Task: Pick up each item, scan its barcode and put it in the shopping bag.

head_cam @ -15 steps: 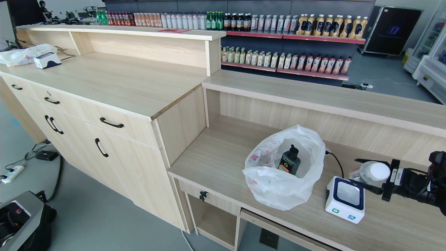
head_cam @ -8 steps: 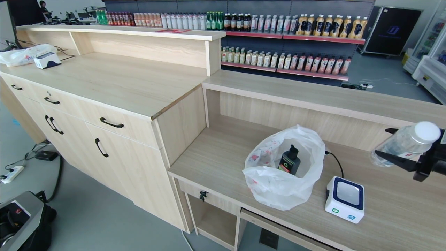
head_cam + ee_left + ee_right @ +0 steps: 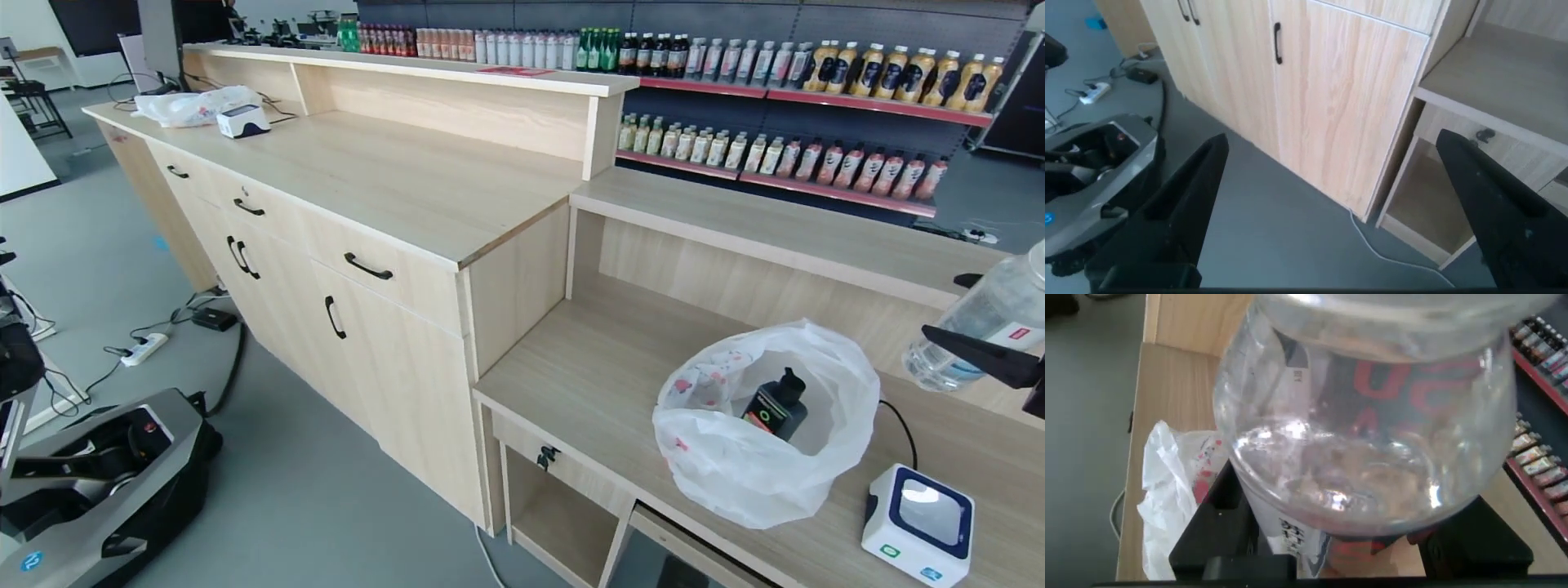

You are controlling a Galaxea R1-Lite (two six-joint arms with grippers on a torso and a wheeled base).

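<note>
Right gripper [image 3: 943, 306] clamps a clear bottle [image 3: 980, 327], tilted and raised over the counter [image 3: 596, 367]. Nearest sits the scanner [image 3: 922, 518]; beyond it, the open shopping bag [image 3: 759, 465]. Smooth round plastic may twist in the jaws, turning the barcode away from the scanner.

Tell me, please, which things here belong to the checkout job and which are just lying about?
Job: water bottle, shopping bag, black bottle inside it, scanner beside it.
Lying about: far bag, far scanner, shelf drinks, power strip on the floor.
</note>
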